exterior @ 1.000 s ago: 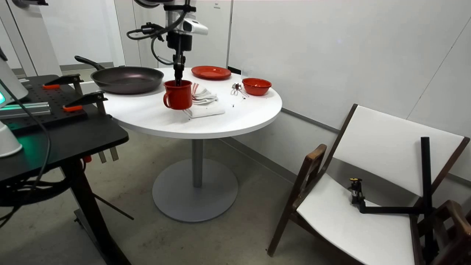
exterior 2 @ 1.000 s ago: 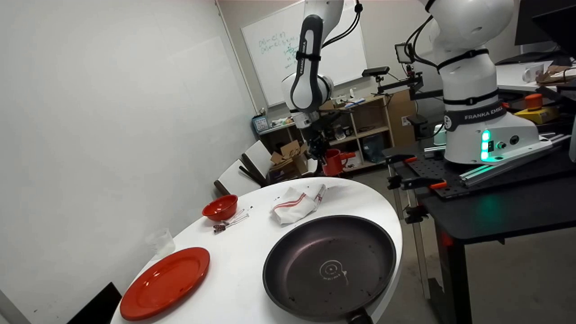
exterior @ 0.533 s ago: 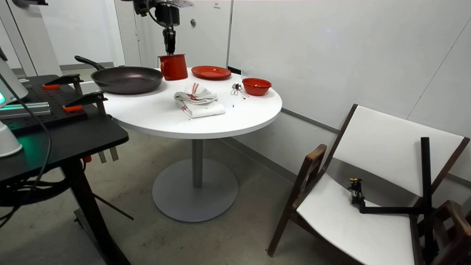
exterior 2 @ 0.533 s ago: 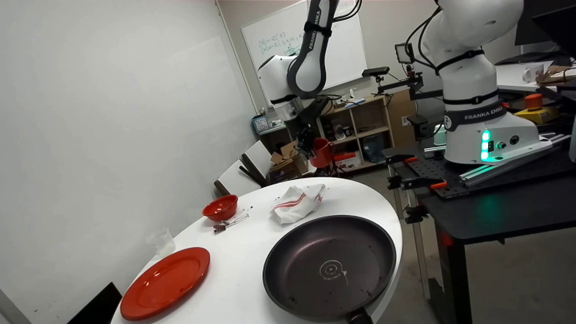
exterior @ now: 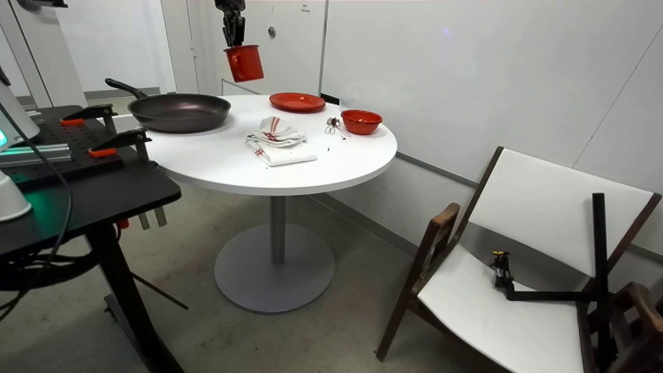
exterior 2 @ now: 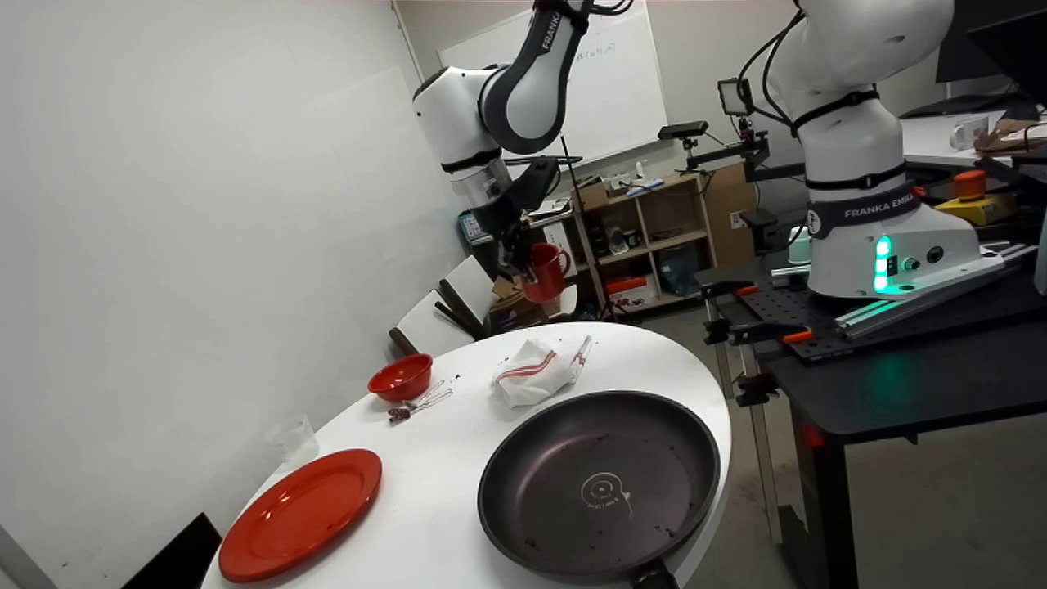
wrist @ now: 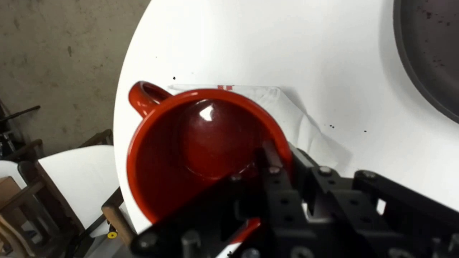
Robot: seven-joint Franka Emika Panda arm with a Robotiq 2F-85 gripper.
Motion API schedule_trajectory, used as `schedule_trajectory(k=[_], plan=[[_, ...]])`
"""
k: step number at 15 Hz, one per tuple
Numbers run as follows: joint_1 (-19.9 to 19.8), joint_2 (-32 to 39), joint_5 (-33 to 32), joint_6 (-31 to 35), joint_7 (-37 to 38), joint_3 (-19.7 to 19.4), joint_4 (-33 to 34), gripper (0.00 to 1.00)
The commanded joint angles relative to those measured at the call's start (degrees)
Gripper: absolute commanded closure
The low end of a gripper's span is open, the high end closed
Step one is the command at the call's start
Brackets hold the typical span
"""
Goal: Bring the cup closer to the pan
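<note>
In an exterior view, the small red cylindrical mug with a side handle (exterior: 246, 63) hangs slightly tilted above the round white table (exterior: 217, 160), while the large round black frying pan (exterior: 178, 111) sits lower and to its left, so the coming move probably calls for a carry panward, then a descent beside it. The black two-fingered gripper (wrist: 287, 157) is clamped on the mug's wall, one finger inside the rim, one outside. In the wrist view the mug's handle points left, away from the pan on the right.
</note>
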Motion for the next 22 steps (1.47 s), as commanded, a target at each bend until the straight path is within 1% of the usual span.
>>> schedule_trajectory(k=[1, 3, 6, 10, 18, 22], plan=[[-0.3, 3.5, 1.7, -2.0, -5.4, 2.1, 5.9, 0.97], [-0.1, 5.5, 2.7, -2.1, -8.4, 2.9, 8.6, 0.97], [0.0, 9.5, 6.0, -2.5, -15.1, 4.5, 13.2, 0.97], [1.2, 15.6, 9.0, -5.0, -21.4, 6.4, 19.6, 0.97], [7.5, 27.1, 6.6, -11.9, -27.2, 8.8, 31.1, 0.97], [10.0, 31.9, 5.1, -14.0, -30.3, 8.8, 36.6, 0.97]])
